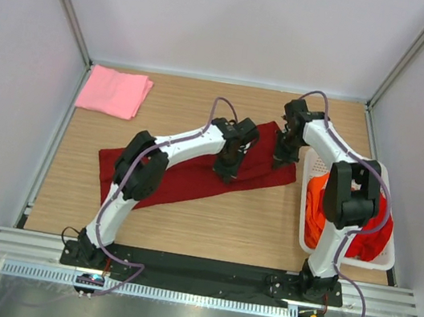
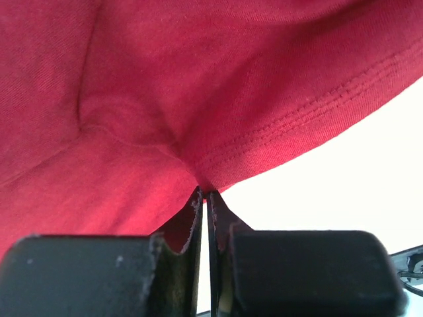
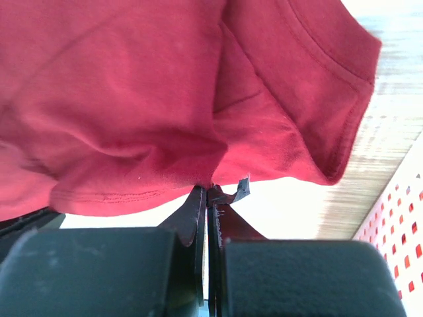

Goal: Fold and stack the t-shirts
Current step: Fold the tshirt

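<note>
The dark red shirt (image 1: 185,174) lies stretched out on the table, just beside the white basket (image 1: 302,210), on its left side. The right gripper (image 3: 206,188) is pinched tight on the shirt's end nearest the basket, by a sleeve. The left gripper (image 2: 205,193) is pinched tight on a stitched edge, a bit farther from the basket, near the middle of the shirt. Inside the basket are the orange shirt (image 1: 317,202) and the bright red shirt (image 1: 369,240), in a heap. The pink shirt (image 1: 113,92) sits folded, well away from the basket, in the far left corner.

I think the fold is about to start. To do it well, both grippers should go up together, at the same height, so the cloth is smooth between them. Then they should carry the edge over and lay it down evenly. If one pulls ahead, the shirt may bunch up or slip out.
</note>
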Tool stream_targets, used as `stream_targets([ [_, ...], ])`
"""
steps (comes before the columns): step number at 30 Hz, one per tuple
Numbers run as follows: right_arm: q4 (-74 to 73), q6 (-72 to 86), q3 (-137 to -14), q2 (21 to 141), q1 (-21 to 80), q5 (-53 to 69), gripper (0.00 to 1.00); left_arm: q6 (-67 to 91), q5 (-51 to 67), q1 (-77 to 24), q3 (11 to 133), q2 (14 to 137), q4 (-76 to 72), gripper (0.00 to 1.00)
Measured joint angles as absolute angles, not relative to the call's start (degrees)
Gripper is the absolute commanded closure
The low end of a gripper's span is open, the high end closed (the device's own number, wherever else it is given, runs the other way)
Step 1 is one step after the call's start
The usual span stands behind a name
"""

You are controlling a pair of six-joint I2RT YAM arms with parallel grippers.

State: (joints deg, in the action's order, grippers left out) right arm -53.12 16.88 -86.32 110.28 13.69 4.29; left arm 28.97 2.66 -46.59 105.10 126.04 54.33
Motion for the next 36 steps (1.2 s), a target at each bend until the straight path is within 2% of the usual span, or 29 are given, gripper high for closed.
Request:
stream_targets([
  [13,-54.5,17.3,-96.9,117.1,13.5,7.7,0.99,28.6,2.5,-41.4,112.9,126.1,58.0,0.91],
  [18,-55.4,17.7,-100.1,119.8,13.1,8.4,0.99,27.9,4.5,-39.9,115.6,126.4,58.4,0.69],
  [20,-55.8,18.1,-100.9,120.5,12.9,8.6,0.99,27.9,6.1,-40.0,114.7,126.4,57.9,0.64],
  [25,-55.9,19.5,-103.9,123.2,12.5,10.0,0.98,27.9,8.0,-40.9,110.7,126.4,57.3,0.61],
  [27,-55.6,20.3,-104.7,124.6,12.3,10.8,0.94,27.8,8.1,-41.1,110.0,126.4,57.5,0.61],
  [28,-55.4,20.6,-105.0,125.1,12.2,11.0,0.85,27.7,8.1,-41.2,109.9,126.4,57.5,0.61],
  [31,-55.3,22.0,-106.7,127.7,12.0,12.6,0.75,27.3,7.8,-41.2,109.9,126.1,57.6,0.61],
  [34,-55.5,22.7,-108.6,129.7,11.9,13.2,0.61,26.5,7.1,-41.1,109.2,125.3,57.6,0.60],
  [35,-55.8,22.7,-108.7,129.7,11.9,13.2,0.51,26.4,6.8,-41.0,108.7,124.6,57.7,0.60],
  [36,-56.4,22.6,-109.0,129.7,11.9,13.1,0.48,26.3,6.6,-40.9,108.5,124.2,57.7,0.60],
])
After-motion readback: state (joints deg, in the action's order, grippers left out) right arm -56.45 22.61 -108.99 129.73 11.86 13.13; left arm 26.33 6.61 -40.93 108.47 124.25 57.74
